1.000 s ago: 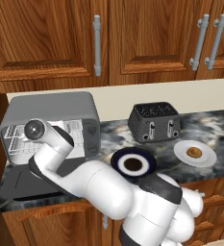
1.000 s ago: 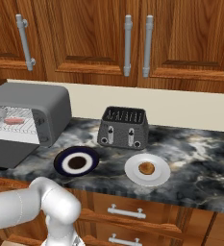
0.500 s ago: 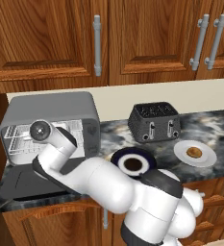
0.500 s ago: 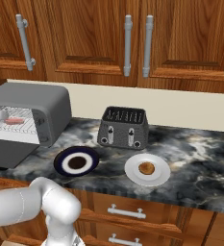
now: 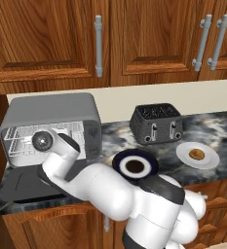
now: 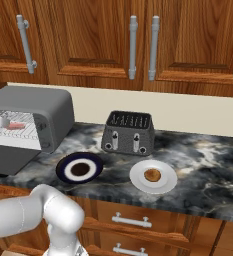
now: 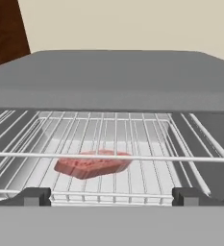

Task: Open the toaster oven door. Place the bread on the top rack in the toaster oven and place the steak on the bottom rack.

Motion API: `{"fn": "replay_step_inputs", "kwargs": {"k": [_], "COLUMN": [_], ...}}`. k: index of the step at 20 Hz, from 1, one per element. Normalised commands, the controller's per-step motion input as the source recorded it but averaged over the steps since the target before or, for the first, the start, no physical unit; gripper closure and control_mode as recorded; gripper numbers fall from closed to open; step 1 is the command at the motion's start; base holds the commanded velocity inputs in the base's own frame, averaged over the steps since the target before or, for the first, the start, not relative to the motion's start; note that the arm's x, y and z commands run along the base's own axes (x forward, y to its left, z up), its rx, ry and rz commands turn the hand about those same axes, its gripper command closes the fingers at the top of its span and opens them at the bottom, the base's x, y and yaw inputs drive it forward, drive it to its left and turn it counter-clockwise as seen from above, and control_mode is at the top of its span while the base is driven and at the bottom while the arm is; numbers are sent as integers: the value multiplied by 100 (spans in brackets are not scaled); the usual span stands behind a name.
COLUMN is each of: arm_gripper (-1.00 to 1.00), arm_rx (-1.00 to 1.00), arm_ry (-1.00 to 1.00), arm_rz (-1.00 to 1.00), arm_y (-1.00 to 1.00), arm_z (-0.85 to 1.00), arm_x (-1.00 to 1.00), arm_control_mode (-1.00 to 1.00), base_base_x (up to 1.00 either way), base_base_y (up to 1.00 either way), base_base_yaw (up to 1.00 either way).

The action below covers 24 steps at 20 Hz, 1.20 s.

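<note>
Toaster oven (image 5: 51, 109): stands at the counter's (image 6: 203, 165) 9 o'clock end, below wooden cabinets (image 5: 47, 39).
Toaster oven door (image 5: 25, 182): folded down flat in front of the oven, resting open above the counter edge.
Steak (image 7: 92, 165): lies on the bottom rack (image 7: 142, 180) inside the oven, toward 8 o'clock in the hand view; from the right base view it appears as a pink strip behind the white wires.
Top rack (image 7: 108, 139): bare wire grid just above the steak.
Gripper (image 7: 111, 197): fingers (image 7: 29, 197) spread wide with nothing between them, facing the oven's mouth just outside the racks.
Bread (image 6: 152, 175): sits on a white plate (image 6: 138, 182) on the counter, at 5 o'clock from the black toaster (image 6: 129, 132), well apart from the oven.
Blue plate (image 6: 65, 172): dark-rimmed, white ring, brown centre, on the counter between the oven and the white plate.
Arm (image 5: 100, 187): reaches from the base toward the oven front.
</note>
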Motion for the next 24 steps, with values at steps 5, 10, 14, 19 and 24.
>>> {"fn": "replay_step_inputs", "kwargs": {"k": [5, 10, 14, 19, 24], "arm_gripper": [-100, -100, -100, -100, -100], "arm_rx": [0, 0, 0, 0, 0], "arm_ry": [-1, -4, -5, -3, 0], "arm_rz": [0, 0, 0, -2, -4], "arm_y": [3, 10, 9, 10, 15], "arm_z": [0, 0, 0, -11, -21], "arm_x": [0, 6, 21, 35, 32], "arm_control_mode": [-100, -100, -100, -100, -100], "base_base_x": [0, 0, 0, 0, 0], "base_base_y": [0, 0, 0, 0, 0], "base_base_yaw": [0, 0, 0, 0, 0]}}
